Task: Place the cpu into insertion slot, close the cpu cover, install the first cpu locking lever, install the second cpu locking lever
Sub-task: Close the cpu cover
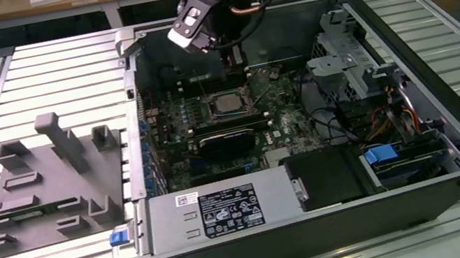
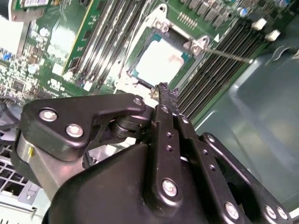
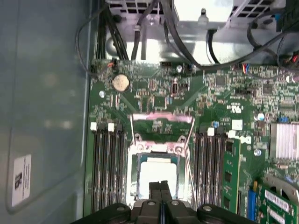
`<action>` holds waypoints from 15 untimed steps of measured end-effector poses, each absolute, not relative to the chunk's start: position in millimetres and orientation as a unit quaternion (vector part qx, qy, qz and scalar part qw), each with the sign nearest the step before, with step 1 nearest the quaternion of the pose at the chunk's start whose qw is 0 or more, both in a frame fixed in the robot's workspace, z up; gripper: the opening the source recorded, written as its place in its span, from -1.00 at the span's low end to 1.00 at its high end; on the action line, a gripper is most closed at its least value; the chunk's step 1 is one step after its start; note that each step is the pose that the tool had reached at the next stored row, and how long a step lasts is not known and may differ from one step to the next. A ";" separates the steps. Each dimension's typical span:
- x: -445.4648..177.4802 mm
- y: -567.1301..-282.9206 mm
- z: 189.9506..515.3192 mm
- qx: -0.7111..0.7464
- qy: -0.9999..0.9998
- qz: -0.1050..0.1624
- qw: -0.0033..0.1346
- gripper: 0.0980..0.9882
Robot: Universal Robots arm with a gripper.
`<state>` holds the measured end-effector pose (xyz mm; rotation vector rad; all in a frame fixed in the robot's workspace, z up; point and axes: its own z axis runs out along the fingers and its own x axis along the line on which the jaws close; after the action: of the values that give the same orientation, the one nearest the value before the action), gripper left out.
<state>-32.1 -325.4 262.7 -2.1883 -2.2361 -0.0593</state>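
Already the cpu (image 1: 227, 103) sits in the insertion slot (image 1: 209, 108), mid-frame in the exterior view. The end effector (image 3: 161, 187), narrow and empty, hovers above it. Closing probably needs careful pushing.

A silvery slatted metal surface (image 1: 39, 63) spans the exterior view. An open black computer case (image 1: 325, 236) lies on its side on it, across the centre and right of the frame. At centre left, just beside the case, a grey moulded fixture (image 1: 35, 206) with upright posts rests on the slats.
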 end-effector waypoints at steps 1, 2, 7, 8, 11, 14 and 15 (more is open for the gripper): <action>-29.4 -325.3 262.7 -0.699 -0.715 -0.019 0.006 -0.98; -26.8 -325.2 262.7 -0.699 -0.715 -0.019 0.006 -0.98; -12.8 -324.4 262.8 -0.699 -0.715 -0.019 0.006 -0.98; -10.0 -324.3 262.8 -0.699 -0.715 -0.019 0.006 -0.98; -0.9 -323.7 262.8 -0.699 -0.715 -0.019 0.006 -0.98; 8.3 -323.2 262.8 -0.699 -0.715 -0.019 0.006 -0.98; 11.5 -323.0 262.7 -0.699 -0.715 -0.019 0.006 -0.98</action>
<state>11.5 -323.0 262.7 -2.1882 -2.2361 -0.0594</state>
